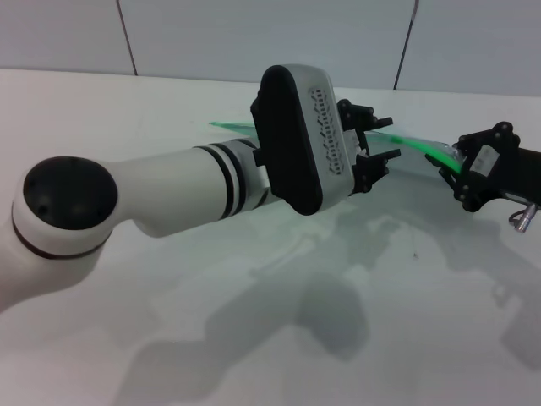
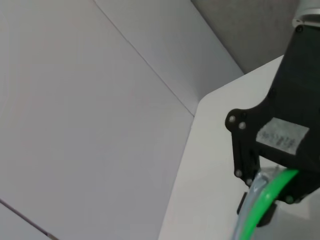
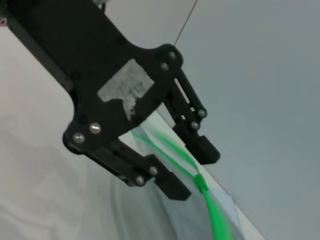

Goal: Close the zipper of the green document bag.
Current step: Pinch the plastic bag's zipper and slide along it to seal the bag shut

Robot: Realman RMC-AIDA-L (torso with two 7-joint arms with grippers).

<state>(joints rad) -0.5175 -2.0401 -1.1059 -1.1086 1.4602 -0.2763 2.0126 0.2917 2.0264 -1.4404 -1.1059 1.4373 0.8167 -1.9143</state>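
Observation:
The green document bag (image 3: 150,220) is held up off the white table (image 1: 127,118), its translucent body hanging below the bright green zipper (image 1: 414,145). My right gripper (image 1: 452,169) is shut on the right end of that green edge, as the left wrist view also shows at the zipper (image 2: 265,197). My left gripper (image 1: 387,139) is open, one finger on each side of the zipper strip. In the right wrist view the left gripper (image 3: 195,172) straddles the strip, with the small green slider (image 3: 200,183) just beyond its fingertips. The bag's left end shows above my left forearm.
My left forearm (image 1: 211,190) crosses the table's middle and casts broad shadows on it. A pale panelled wall (image 1: 254,34) closes the back. No other objects lie on the table.

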